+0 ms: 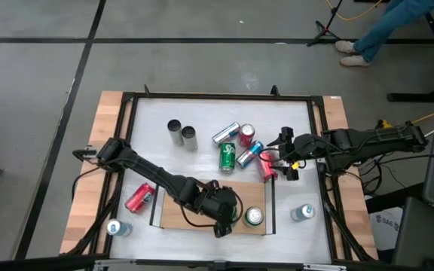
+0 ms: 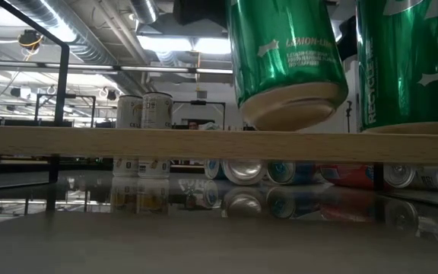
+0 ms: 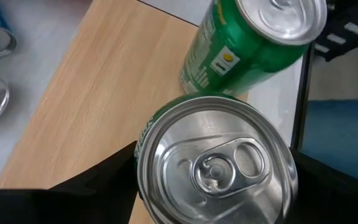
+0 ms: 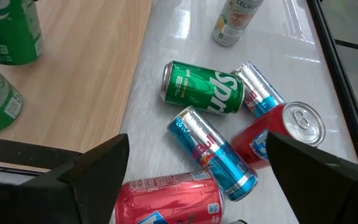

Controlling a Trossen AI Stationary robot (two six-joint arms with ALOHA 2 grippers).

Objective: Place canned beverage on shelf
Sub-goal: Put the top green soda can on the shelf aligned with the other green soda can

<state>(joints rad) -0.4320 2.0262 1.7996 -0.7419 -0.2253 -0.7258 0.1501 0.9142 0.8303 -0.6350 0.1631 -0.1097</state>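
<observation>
Clearly left end effector [image 3: 213, 186] grips green can [image 3: 216, 165] above shelf [image 3: 104, 93].

The white table [image 1: 202, 113] carries the wooden shelf [image 1: 175, 214] at its front edge. A green can [image 1: 254, 217] stands on the shelf. Behind the shelf lie loose cans [image 1: 239, 147]; left of it, a red can [image 1: 139, 198].

Grey floor [image 1: 36, 90] with dark seams, ceiling strip lights [image 2: 181, 44], exposed ducts [image 2: 74, 34]
</observation>
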